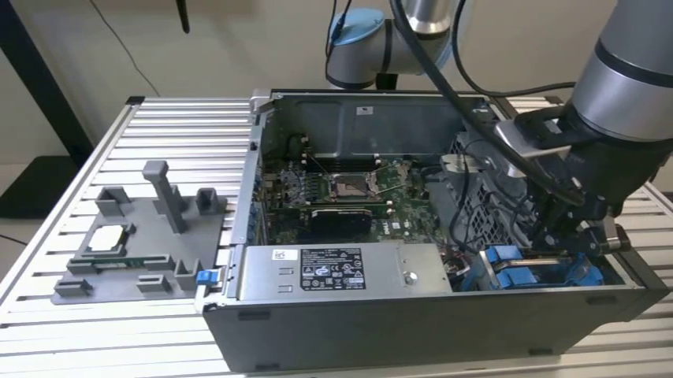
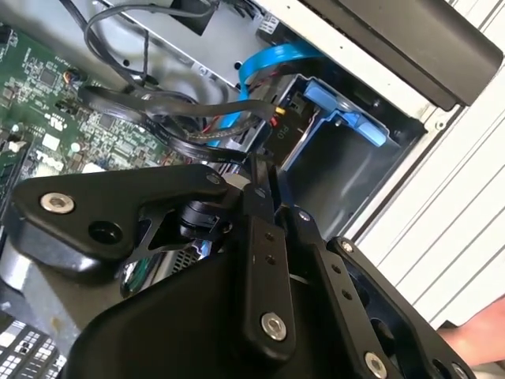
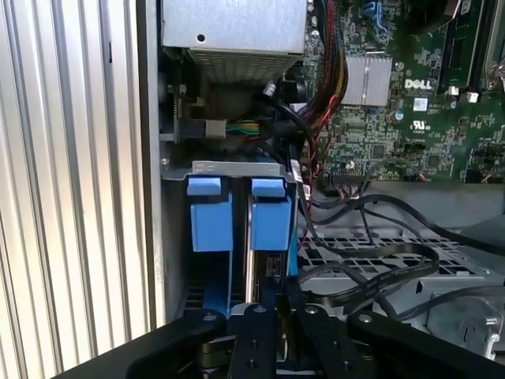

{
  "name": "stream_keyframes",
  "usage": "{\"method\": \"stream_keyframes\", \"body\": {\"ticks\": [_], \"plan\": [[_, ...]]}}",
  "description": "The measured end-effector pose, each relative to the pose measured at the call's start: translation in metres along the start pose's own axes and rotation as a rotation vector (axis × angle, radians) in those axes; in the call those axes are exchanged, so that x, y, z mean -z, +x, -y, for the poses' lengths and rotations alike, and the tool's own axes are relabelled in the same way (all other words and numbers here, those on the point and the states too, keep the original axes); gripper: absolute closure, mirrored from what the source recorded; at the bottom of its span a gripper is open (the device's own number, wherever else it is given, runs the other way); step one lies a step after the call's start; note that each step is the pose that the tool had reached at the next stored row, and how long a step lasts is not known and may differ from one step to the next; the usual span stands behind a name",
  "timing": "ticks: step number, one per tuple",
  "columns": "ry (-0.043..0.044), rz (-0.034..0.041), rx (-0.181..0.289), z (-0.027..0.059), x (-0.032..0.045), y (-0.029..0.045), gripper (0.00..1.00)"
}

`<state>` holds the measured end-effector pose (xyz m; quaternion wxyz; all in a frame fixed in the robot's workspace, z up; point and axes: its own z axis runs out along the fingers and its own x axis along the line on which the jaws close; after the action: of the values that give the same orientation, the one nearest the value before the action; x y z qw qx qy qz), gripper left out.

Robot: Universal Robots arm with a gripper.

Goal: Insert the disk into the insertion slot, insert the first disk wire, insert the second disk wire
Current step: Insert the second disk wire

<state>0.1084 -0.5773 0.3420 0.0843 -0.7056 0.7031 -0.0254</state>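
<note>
Tool (image 3: pixel 278 304) (fingers pressed together) sits over insertion slot (image 3: pixel 237 167) holding blue-framed disk (image 3: pixel 270 225)

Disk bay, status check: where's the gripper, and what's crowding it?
Gripper down at the insertion slot, fingers shut. Blue carrier frame seated in the bay. Black cables loop close beside it.

Even, soft room light falls on my table (image 1: pixel 63 331); shadows stay faint. The computer case (image 1: pixel 421 331) is dim inside. In the second wrist view my gripper (image 2: pixel 264 185) looks dark and soft-focused, the slats beyond it glaring white.
</note>
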Motion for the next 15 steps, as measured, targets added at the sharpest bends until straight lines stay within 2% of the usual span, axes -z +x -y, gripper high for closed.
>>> {"method": "stream_keyframes", "body": {"ticks": [7, 15], "plan": [[0.0001, 0.0088, -0.001, 0.0017, -0.0031, -0.0002, 1.00], [-0.0008, 0.0078, -0.001, 0.0018, -0.0047, 0.0000, 1.00]]}}
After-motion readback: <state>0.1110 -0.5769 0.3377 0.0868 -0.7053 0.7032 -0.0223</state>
